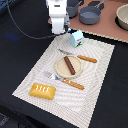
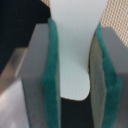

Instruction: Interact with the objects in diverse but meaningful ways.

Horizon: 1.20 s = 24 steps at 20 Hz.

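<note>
Gripping the white fish-shaped piece [image 2: 75, 50] between closed green pads [image 2: 51, 75], its long axis running out along the fingers, and hanging with the gripper [image 1: 59, 31] above the placemat's [image 1: 30, 75] far edge, just beside the carton [image 1: 76, 38], with the plate [image 1: 58, 70] and sausage [image 1: 69, 65] lying nearer the camera.

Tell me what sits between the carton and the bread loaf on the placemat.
In the exterior view, a round plate holding the brown sausage lies between the carton and the bread loaf, with a fork alongside the plate, nearer the loaf.
</note>
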{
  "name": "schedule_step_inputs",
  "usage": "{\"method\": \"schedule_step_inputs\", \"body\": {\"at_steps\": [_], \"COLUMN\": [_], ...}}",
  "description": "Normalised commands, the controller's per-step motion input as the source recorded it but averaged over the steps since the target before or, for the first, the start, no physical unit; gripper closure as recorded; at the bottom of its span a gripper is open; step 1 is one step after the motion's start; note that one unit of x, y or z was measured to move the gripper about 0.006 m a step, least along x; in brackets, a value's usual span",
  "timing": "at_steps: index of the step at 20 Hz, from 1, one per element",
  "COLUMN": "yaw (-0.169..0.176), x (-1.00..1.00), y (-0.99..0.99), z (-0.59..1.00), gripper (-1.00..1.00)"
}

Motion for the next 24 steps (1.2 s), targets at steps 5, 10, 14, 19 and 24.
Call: {"method": "schedule_step_inputs", "body": {"at_steps": [5, 10, 14, 19, 24], "yaw": [0.051, 0.029, 0.027, -0.008, -0.075], "x": [-0.27, -0.19, -0.02, 0.02, 0.33], "y": [-0.01, -0.03, -0.01, -0.02, -0.13], "z": [-0.39, -0.17, 0.51, 1.0, 1.0], "gripper": [1.0, -1.0, -1.0, -1.0, -1.0]}}
